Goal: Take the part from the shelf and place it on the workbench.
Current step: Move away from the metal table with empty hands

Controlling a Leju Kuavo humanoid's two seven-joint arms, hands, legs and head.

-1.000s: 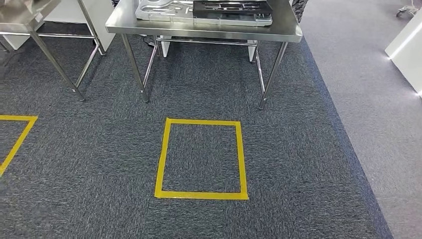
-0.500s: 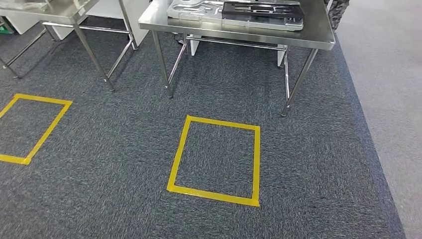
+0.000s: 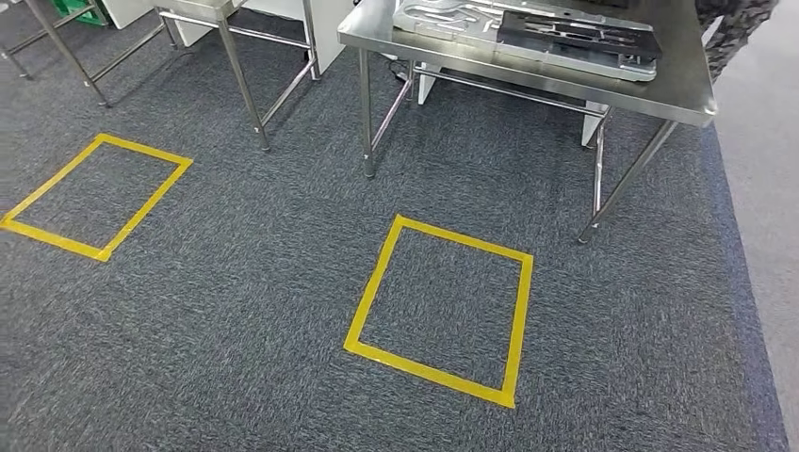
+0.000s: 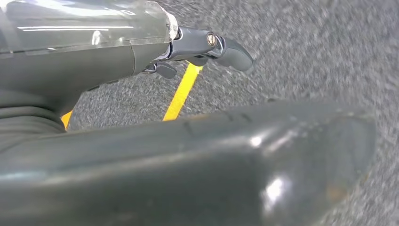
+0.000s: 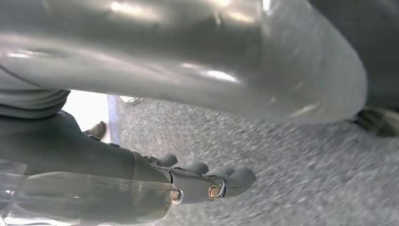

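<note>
Both the left hand (image 4: 207, 47) and right hand (image 5: 207, 181) hang empty over the carpet, fingers loosely extended, while flat metal parts (image 3: 528, 33) lie on the steel table (image 3: 528, 71) ahead, slightly nearer the right arm.

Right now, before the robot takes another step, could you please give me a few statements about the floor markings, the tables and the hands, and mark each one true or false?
1. Two yellow tape squares are marked on the carpet. True.
2. The steel table carries flat trays, one of them black. True.
3. The nearer tape square lies under the steel table. False: it lies on open carpet in front of the table's legs.
4. The left hand holds a part. False: it holds nothing, hanging above the carpet near a yellow tape line.
5. The right hand rests on the table. False: it hangs over the carpet.
</note>
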